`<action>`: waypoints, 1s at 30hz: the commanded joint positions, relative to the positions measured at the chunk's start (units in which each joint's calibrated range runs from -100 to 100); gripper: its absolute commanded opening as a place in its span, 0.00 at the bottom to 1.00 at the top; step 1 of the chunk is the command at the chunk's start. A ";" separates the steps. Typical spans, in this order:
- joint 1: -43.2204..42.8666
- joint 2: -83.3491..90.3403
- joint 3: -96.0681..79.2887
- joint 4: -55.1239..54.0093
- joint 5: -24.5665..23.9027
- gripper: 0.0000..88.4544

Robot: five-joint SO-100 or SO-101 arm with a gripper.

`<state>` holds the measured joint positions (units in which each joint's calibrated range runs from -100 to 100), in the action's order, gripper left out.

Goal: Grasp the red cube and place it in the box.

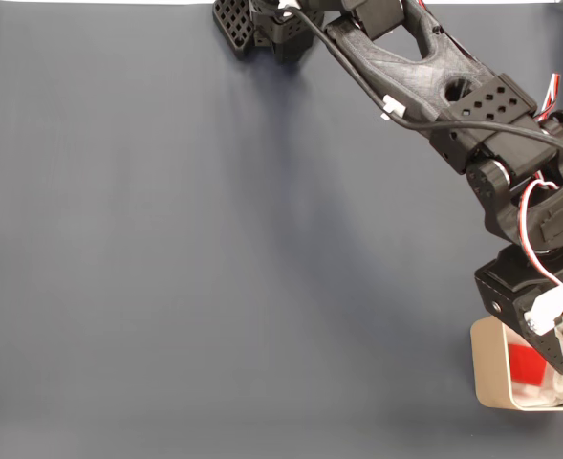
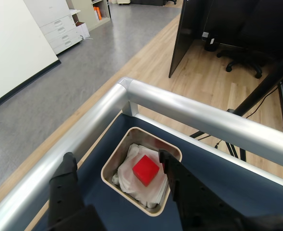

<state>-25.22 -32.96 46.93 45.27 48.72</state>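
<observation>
Your gripper (image 2: 117, 161) hangs above the box (image 2: 113, 162) in the wrist view, its two black fingers (image 2: 67, 180) spread wide, one to the left of the box and the other at its right rim, with nothing between them. The red cube (image 2: 146, 170) lies inside the box on the crumpled white lining (image 2: 131, 180), roughly central, turned a little so one corner points toward the camera; it is clear of both fingers. You can see the box sitting on the dark blue table surface (image 2: 213, 163), tucked near the corner where two silver metal rails (image 2: 189, 113) meet. Beyond the rails lie a wood floor, a grey carpeted strip, white drawer units (image 2: 59, 26) and an office chair (image 2: 239, 57) in the background. In the fixed view your arm (image 1: 424, 76) runs from the top edge down to the lower right, with red and white wires (image 1: 534, 234) along the wrist. The gripper (image 1: 549, 339) there overlaps the box (image 1: 488, 368) at the bottom right corner of the frame, and part of the red cube (image 1: 525, 363) shows inside, beside the black gripper body. The white lining (image 1: 539, 392) is visible just below the cube. The rest of the grey-blue mat (image 1: 214, 268) is bare.
</observation>
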 commanded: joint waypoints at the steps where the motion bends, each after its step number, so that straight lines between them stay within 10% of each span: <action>1: -0.20 1.15 2.98 -1.41 -0.44 0.46; 16: 0.08 1.93 2.80 -1.25 -0.49 0.45; 30: 2.35 10.60 -7.24 -3.55 -0.83 0.00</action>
<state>-24.18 -29.40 39.87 43.68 48.57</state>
